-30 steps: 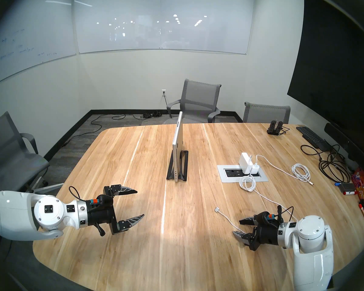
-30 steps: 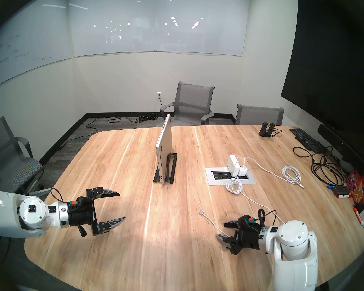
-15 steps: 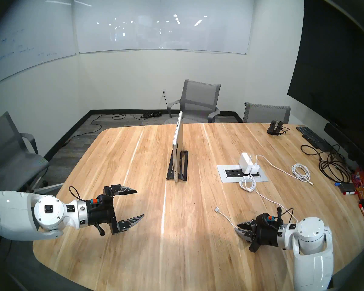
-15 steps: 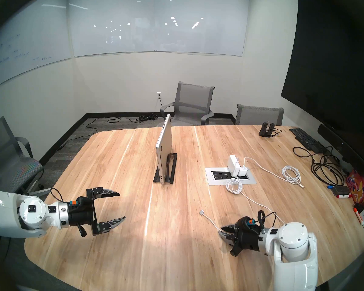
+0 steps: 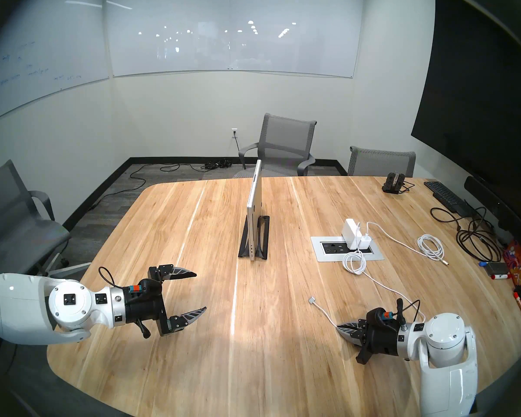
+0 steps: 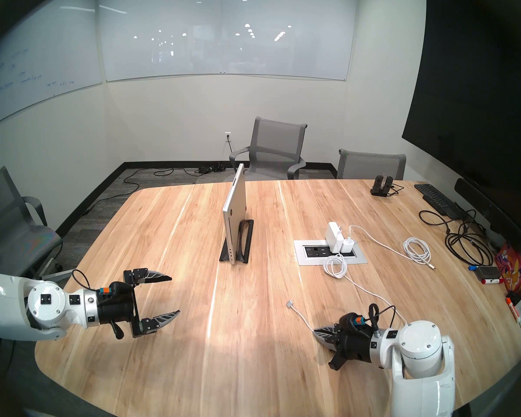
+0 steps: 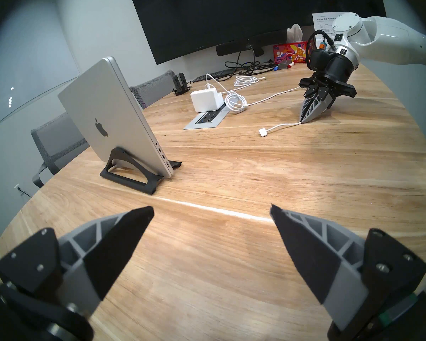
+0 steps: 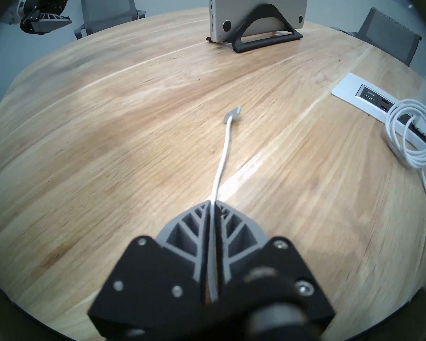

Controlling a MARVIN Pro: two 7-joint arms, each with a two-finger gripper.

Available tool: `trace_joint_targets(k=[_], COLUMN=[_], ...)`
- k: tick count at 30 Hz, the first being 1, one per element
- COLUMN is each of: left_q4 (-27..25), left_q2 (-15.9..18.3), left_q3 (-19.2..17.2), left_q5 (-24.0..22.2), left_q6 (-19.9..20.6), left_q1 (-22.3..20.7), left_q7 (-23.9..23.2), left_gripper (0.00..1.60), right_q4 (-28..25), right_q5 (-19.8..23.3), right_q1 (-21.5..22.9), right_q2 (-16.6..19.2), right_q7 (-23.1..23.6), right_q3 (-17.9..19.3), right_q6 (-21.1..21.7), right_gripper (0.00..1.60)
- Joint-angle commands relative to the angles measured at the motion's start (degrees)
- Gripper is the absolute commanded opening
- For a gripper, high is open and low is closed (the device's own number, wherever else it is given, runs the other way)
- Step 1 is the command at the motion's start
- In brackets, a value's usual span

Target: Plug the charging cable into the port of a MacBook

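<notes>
The right tool (image 8: 212, 205) is shown with its two fingers pressed together on the charging cable (image 8: 221, 158), the white cord passing between the pads and out past the fingertips. The gripped point lies some way back from the cable's flat connector (image 8: 232, 114), which rests free on the counter (image 5: 193, 362), pointing toward the middle of the counter. In the head views the pinched stretch is covered by the fingers, and only the cord entering at the tips (image 5: 328, 315) is seen. Behind the tool the cable is traced toward a loose white loop (image 5: 355, 261) by the recessed outlet panel (image 5: 319, 254) a little right of the counter's middle; its far end at the white chargers (image 5: 352, 230) is too small to be made out.

The MacBook (image 7: 103, 121) is held on edge in a black stand (image 7: 133, 178) at the middle of the counter, well apart from the connector. Small ports are seen along its near edge (image 7: 163, 156), though which one suits the connector cannot be told. In the right wrist view the laptop's upper part is cut off by the frame.

The left tool (image 7: 212, 211) is shown with its fingers wide apart and nothing between them, above the counter near the left edge.
</notes>
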Motion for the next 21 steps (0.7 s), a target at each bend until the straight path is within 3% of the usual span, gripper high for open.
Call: trace_joint_targets(k=[1,5,21], left_q4=[-0.13,-0.13,-0.13], left_q2=[-0.14,-0.14,-0.14], left_q3=[-0.39,-0.38,-0.33], left_q5=[0.13,0.13,0.13], left_q6=[-0.15,-0.15,-0.15], left_q1=[-0.45,-0.46,-0.51], left_q7=[-0.06,-0.06,-0.05], left_gripper=[1.60,1.60,1.60], right_q4=[0.61,1.12,3.24], right_q5=[-0.90,-1.41,-3.10], right_q1=[-0.71,-0.02,3.15], right_q2=[-0.50,-0.74,-2.24], right_q7=[0.08,-0.21,-2.41], right_q3=[-1.70,-2.77,-7.03], right_q6=[0.32,0.47,1.89], right_gripper=[0.18,0.00,0.00])
